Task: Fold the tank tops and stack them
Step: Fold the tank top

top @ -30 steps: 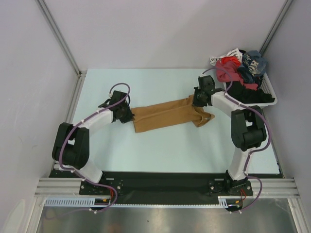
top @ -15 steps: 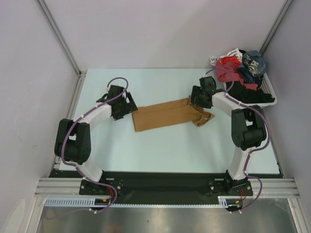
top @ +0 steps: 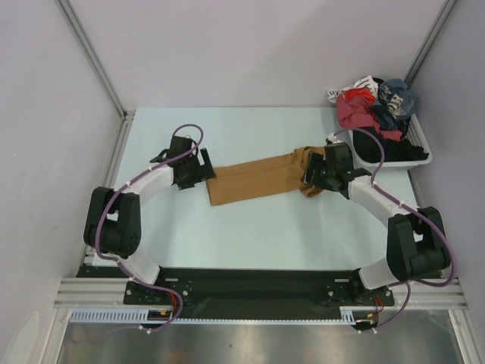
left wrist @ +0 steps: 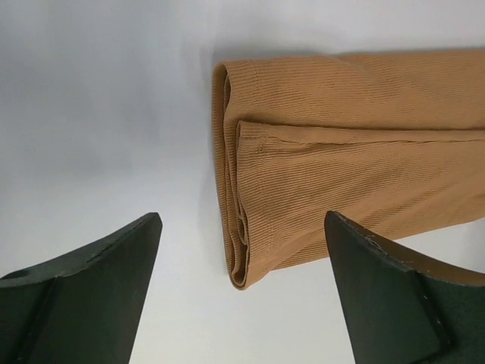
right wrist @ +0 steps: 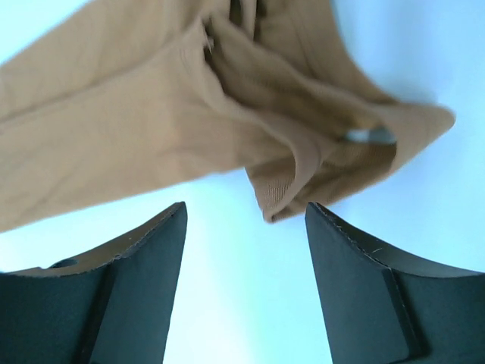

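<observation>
Reading from left to right: the left gripper [top: 201, 167] hovered at the left end of the tan-brown tank top [top: 261, 179], fingers spread wide and holding nothing. In its wrist view the garment's squared, layered end lay straight ahead in the gap between the fingers, apart from both. The tank top rested flat on the pale table [top: 250, 235] as a long narrow band. Its long axis ran left to right, rising slightly toward the far right, midway between the two arms.

The right gripper [top: 320, 179] stood over the opposite, bunched end, where loose folds and a pointed flap spilled out. Its fingers were likewise apart and empty, the crumpled cloth lying just beyond their tips.

At far right sat a white basket [top: 421, 158] heaped with mixed clothes [top: 371, 114] — a slate-blue garment lay among them.

Judged from this layout, each arm was nearest its own end of the band, so an end-to-end fold would probably call for a grasp along that axis.
</observation>
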Motion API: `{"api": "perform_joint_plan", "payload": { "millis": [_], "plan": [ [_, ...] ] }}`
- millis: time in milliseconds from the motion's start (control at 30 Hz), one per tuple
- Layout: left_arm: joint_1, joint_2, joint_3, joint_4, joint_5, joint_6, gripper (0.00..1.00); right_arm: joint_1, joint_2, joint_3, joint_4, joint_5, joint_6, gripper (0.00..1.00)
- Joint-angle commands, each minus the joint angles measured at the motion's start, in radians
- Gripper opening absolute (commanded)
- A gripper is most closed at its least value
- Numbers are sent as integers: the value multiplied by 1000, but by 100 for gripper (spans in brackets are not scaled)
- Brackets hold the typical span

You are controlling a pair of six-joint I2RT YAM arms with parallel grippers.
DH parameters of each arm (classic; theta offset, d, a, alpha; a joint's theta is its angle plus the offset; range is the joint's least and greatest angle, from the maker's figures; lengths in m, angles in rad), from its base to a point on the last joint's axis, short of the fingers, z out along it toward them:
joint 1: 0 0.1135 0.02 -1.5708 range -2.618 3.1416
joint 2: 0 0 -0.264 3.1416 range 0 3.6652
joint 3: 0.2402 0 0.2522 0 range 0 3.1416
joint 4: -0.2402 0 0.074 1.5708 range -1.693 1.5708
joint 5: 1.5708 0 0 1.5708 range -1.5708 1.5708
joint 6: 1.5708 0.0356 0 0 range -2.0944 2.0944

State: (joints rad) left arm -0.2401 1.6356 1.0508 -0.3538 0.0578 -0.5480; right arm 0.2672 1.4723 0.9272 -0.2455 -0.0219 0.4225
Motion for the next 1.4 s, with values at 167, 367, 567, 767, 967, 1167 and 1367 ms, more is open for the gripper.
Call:
{"api": "perform_joint_plan", "payload": {
  "millis": [167, 367, 567, 767, 967, 1167, 1367],
  "plan": [
    [-8, 104, 20, 45, 73, -3, 78, 21, -90, -79, 52, -27, 27, 67],
    [-36, 164, 15, 81, 96, -23, 60, 32, -121, -139, 80, -21, 53, 62],
    [-42, 182, -15, 107, 65, -53, 37, 38, -132, -188, 123, -13, 91, 59],
    [-41, 178, -46, 142, 65, -64, 0, 50, -119, -234, 161, 20, 133, 57],
    [-42, 75, -184, 194, 34, -85, 0, 56, -78, -268, 221, 31, 151, 45],
    [-41, -86, -363, 249, 45, -122, 0, 75, -20, -265, 236, -53, 157, 38],
    [-41, -199, -472, 271, 80, -158, 0, 90, -59, -291, 236, -52, 170, 64]
  ]
}}
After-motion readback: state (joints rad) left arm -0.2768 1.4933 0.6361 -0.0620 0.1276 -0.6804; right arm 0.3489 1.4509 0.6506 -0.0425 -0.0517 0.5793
